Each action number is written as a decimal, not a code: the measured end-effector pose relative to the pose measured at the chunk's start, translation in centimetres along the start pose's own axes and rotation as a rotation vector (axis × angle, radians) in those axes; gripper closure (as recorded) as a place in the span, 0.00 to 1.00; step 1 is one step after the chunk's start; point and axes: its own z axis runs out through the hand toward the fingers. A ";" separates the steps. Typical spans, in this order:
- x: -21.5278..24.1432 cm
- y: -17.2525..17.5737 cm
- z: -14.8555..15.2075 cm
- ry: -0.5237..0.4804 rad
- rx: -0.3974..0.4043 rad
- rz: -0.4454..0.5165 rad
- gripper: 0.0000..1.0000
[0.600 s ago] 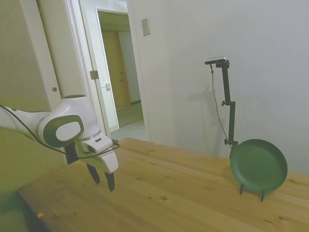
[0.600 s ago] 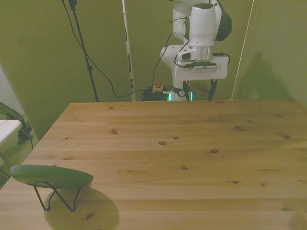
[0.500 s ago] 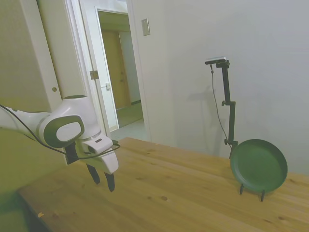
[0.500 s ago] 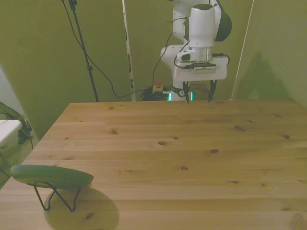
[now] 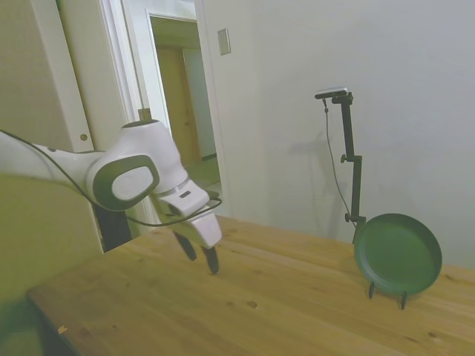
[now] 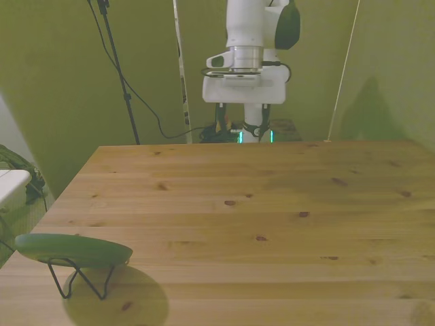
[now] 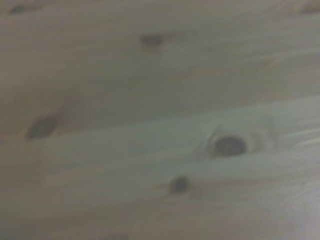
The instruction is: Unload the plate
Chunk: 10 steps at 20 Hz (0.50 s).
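- Side view, arm: white Franka arm enters from the picture's left, its rounded wrist housing raised above the table (image 5: 312, 311), its last link sloping down and away toward the plate's side.
- Side view, gripper (image 5: 200, 254): hangs in the air over the near part of the tabletop, tilted, two dark fingers (image 5: 212, 260) pointing down with a gap between them; parted, nothing between them, touching nothing.
- Side view, plate (image 5: 398, 253): dark green, round, propped nearly upright on a thin black wire stand (image 5: 387, 288); well apart from the gripper, across the table and lower than the wrist.
- Front view, arm: forearm stands vertical, the broad white hand body level above the table's far edge.
- Front view, gripper (image 6: 242, 126): fingers hang below the hand body against a dark background; only partly made out here, nothing seen in them.
- Front view, plate (image 6: 73, 248): seen almost edge-on, leaning on the wire stand (image 6: 80, 278); well apart from the gripper, toward the front view's left and far nearer the camera, at the table's corner.
- Wrist view, table (image 7: 125, 150): blurred pale wood with dark knots fills the frame; plate not visible.
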 end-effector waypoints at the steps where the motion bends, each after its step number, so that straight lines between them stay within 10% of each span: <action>1: 1.9 -0.1 0.2 0.017 0.002 0.022 0.00; 10: 16.1 -1.1 1.5 0.133 0.006 0.193 0.00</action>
